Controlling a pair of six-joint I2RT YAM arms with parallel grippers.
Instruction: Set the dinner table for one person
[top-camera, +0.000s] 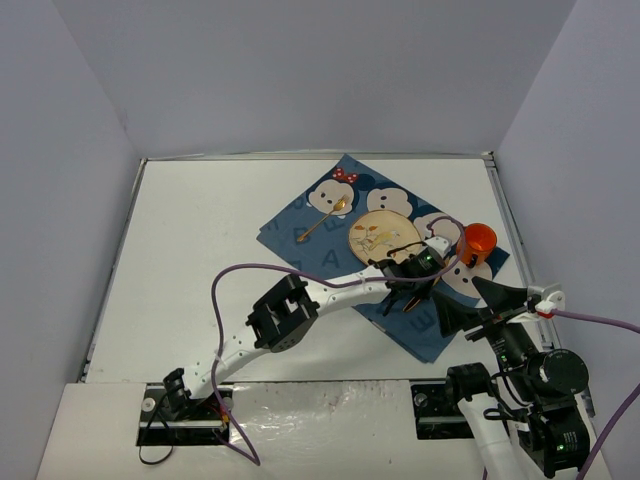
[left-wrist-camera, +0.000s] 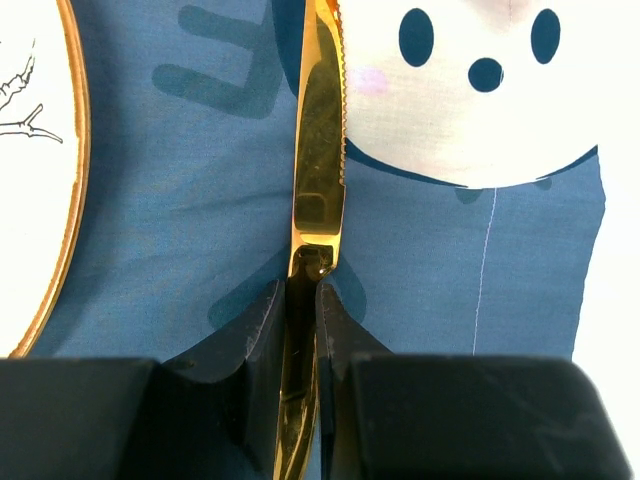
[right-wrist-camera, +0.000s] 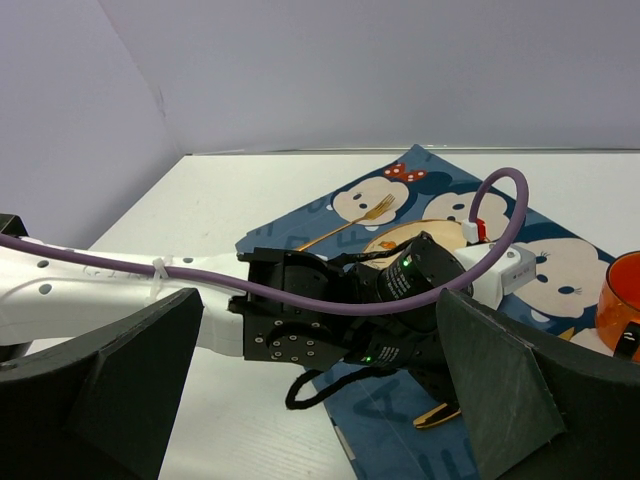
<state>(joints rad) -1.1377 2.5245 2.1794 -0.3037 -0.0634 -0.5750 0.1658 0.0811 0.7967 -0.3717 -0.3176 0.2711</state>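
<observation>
Left gripper (left-wrist-camera: 300, 318) clamps a slim gold metal knife (left-wrist-camera: 319, 150) — right gripper (top-camera: 478, 303) gapes open.
The blade runs straight out from the grip alongside the round gold-rimmed plate (left-wrist-camera: 72, 180), over blue printed cloth (left-wrist-camera: 180, 280) on the flat white tabletop's (top-camera: 200, 260) right half.

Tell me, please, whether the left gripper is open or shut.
Shut: black fingers of the left gripper clamp the gold metal knife.

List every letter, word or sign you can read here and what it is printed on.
"A": on the blue cloth, by its near-left edge.
"E", probably: on the same cloth, just left of the gold knife in the left wrist view.
Remaining cloth letters: too faint to read.
No other text visible.
</observation>
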